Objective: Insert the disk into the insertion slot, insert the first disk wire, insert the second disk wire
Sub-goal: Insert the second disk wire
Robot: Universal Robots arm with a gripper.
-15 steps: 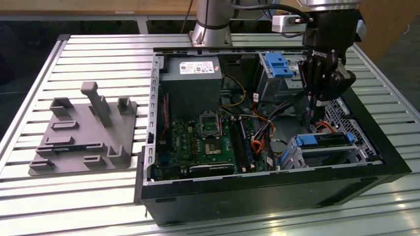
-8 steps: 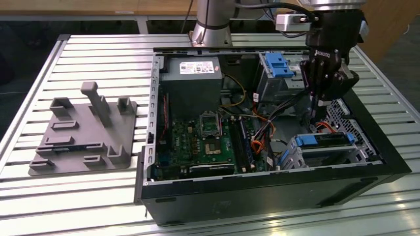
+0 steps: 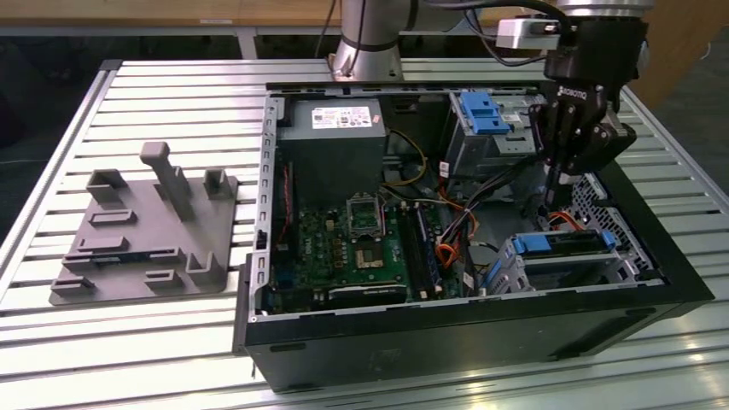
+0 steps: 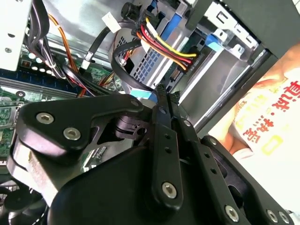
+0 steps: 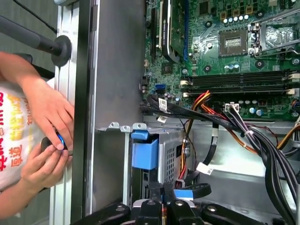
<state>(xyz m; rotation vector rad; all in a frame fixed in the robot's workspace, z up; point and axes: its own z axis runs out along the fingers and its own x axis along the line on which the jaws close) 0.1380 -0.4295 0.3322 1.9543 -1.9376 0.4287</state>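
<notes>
The disk (image 3: 566, 243), framed by its blue carrier (image 5: 144, 153), lies inside the insertion slot (image 3: 592, 272), a silver perforated cage (image 5: 169, 154) in the case's near right corner in the exterior view. A bundle of red, yellow and black wires (image 4: 165, 50) runs to the disk's back end. My gripper (image 3: 555, 199) hangs just behind the slot. Its fingers (image 4: 161, 117) are pressed together at the blue-ended plug (image 4: 140, 93) of a black flat wire (image 5: 194, 191). In the first wrist view the gripper (image 5: 163, 188) sits at that same plug.
The open computer case (image 3: 456, 320) holds a motherboard (image 3: 353, 248) and a taller cage with a blue latch (image 3: 484, 115). A person's hands (image 5: 44, 136) rest on the table rail just outside the case wall. A grey fixture plate (image 3: 142, 235) lies at the exterior view's left.
</notes>
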